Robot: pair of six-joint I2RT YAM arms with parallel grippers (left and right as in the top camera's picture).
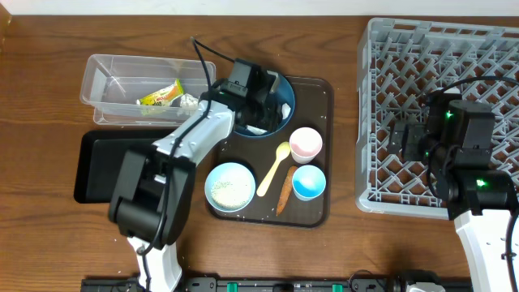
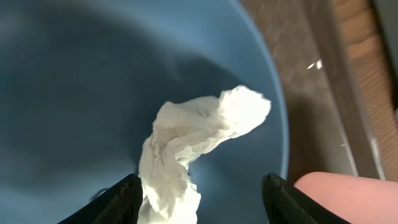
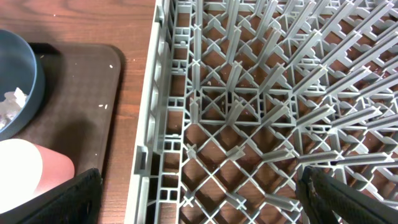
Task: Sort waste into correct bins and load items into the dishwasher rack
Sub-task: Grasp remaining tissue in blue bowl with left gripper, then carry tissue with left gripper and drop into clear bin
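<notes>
A: Which step is in hand?

B: Waste sorting, I'd judge; the left gripper (image 2: 202, 199) hangs low over the dark blue bowl (image 2: 74, 93) with jaws apart, gripping nothing; a crumpled white tissue (image 2: 193, 130) lies in the bowl between its fingers (image 2: 121, 199) and runs out ahead of them.

A: And the next move?

B: Probably centring first, since the tissue sits against one finger and well clear of the other; then closing, lifting, and carrying it to the clear tub (image 1: 105, 89) off to the gripper's left, where the yellow-green wrapper (image 1: 160, 96) lies.

A: The other arm?

B: The right gripper (image 3: 199, 193) hovers with jaws wide and nothing between them; the dishwasher rack (image 3: 249, 112) is directly beneath it; loading looks not yet begun.
</notes>
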